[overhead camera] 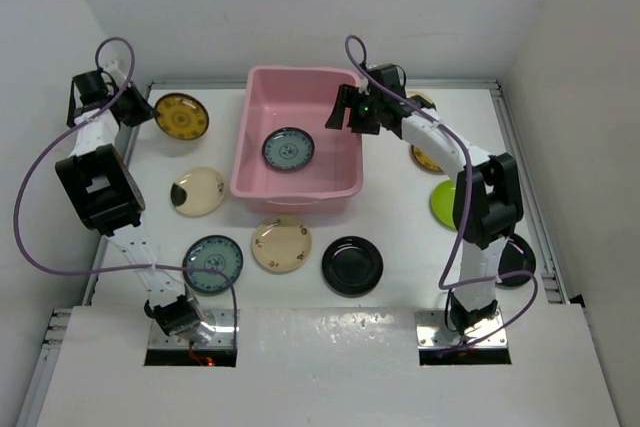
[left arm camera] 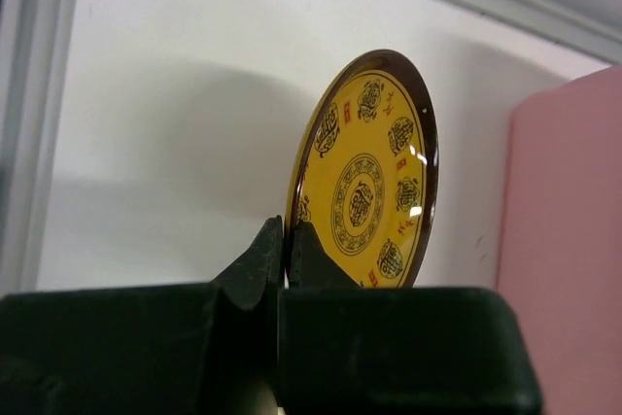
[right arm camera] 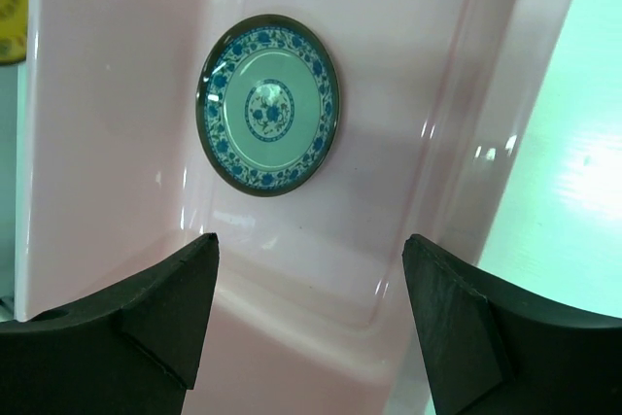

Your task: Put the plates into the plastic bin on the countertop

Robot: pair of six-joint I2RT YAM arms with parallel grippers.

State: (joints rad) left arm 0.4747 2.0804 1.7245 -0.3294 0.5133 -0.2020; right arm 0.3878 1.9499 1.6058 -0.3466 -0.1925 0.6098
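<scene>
Yellow plate [left arm camera: 364, 177] is pinched at its rim by left tool [left arm camera: 288, 245]; right tool [right arm camera: 311, 289] gapes above pink bin [right arm camera: 117, 143].

Both alike: left arm [overhead camera: 100, 142] & right arm [overhead camera: 440, 142] w/ slim white links btw. boxy black joint housings, biggest black block at mid-arm. One thin purple cable per arm: left cable [overhead camera: 16, 215] in a wide loop, right cable [overhead camera: 348, 47] in a tighter arc. Small green LED [overhead camera: 366, 107] lit on the black wrist block of right arm. Black motor at each base, on shiny metal mount plates [overhead camera: 465, 339]; bit of red under the left base. Matte black left gripper [left arm camera: 288, 240], wide flat body, two narrow wedge fingers. Same matte black on right gripper [right arm camera: 311, 313]: thick fingers [right arm camera: 170, 313], chamfered tips, flat inner faces, slightly grainy finish.
</scene>
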